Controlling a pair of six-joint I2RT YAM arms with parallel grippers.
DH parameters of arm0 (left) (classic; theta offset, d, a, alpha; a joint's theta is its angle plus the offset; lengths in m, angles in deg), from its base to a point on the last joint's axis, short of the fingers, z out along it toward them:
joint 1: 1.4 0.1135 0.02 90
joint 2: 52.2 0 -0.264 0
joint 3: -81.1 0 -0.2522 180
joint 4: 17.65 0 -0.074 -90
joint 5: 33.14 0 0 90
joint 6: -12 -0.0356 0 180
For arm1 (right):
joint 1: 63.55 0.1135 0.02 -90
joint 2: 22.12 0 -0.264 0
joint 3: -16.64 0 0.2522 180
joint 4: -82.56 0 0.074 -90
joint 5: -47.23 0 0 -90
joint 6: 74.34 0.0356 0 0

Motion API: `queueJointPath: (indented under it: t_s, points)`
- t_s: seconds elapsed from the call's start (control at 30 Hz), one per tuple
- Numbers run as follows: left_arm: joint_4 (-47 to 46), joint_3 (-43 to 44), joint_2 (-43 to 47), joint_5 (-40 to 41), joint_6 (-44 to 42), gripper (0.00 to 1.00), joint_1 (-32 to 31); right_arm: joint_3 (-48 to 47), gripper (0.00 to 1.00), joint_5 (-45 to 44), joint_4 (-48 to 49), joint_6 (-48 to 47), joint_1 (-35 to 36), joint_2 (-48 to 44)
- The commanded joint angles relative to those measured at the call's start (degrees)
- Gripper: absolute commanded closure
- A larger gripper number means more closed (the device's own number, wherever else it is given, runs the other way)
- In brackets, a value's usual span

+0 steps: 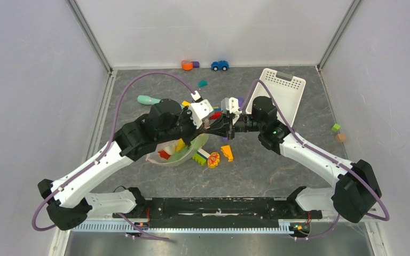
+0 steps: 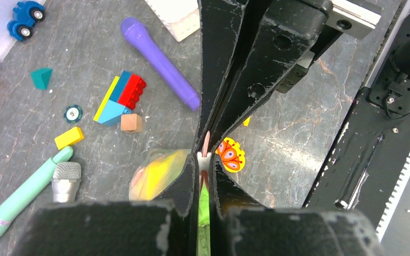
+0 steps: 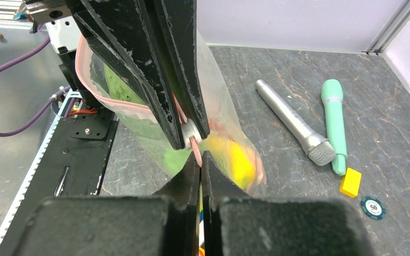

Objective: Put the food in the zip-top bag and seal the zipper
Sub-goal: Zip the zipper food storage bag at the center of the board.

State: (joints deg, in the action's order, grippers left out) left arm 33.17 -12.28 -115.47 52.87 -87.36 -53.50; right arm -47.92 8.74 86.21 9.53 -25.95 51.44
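**Inspector A:** Starting at the left, what do we record for the left arm?

**Inspector B:** It reaches out over the grey marbled surface [image 1: 256,176]. Its left pincer [image 2: 205,160] is clenched on the narrow pale-pink zipper strip [image 3: 128,105] of the floppy clear plastic bag [image 1: 177,154].

**Inspector A:** And the bag's position?

**Inspector B:** It slumps beneath that arm, to the left of the pinch point and nearer the arm bases. Inside we note the small plastic toy produce [image 3: 234,157]. Yellow and green pieces press against the film, and red shows from above.

**Inspector A:** Moving right?

**Inspector B:** The right pincer [image 3: 200,159] meets the left one nose to nose. It is likewise clamped on the same pink strip, and the two sets of tips are touching or all but.

**Inspector A:** Which relation governs the coming move?

**Inspector B:** From the shared pinch, the strip's long axis runs leftward and back toward the bases. All the ungripped length therefore lies on the left arm's side. We judge that sealing is the step in hand: one pincer should anchor while the other travels along that axis. We cannot tell whether the far stretch is already pressed closed.

**Inspector A:** Any risk?

**Inspector B:** Film could bunch between the tips. Further right, the white slotted plastic basket [image 1: 288,90] lies well apart and plays no part.
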Motion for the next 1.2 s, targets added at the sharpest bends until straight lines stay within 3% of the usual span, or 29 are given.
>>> queueJointPath:
  t_s: [0.0, 0.27, 0.67, 1.17]
  points:
    - [12.01, 5.21, -0.38, 4.96, 4.47, 0.98, 0.08, -3.92, 1.0, -6.06, 1.34, -0.93, -0.9, -2.3]
    - [16.4, 3.14, 0.63, 5.26, 7.3, 0.98, 0.08, -2.85, 1.0, -10.86, 2.39, -0.78, -1.0, -1.63]
    - [17.35, -1.99, 9.65, 9.23, 11.74, 0.98, 0.07, -2.8, 1.0, -18.48, 0.98, -2.11, -1.0, -1.28]
    - [22.79, -1.28, 14.32, 19.54, 21.78, 0.98, 0.1, -3.06, 1.0, -30.09, -1.29, -3.52, -1.92, -1.31]
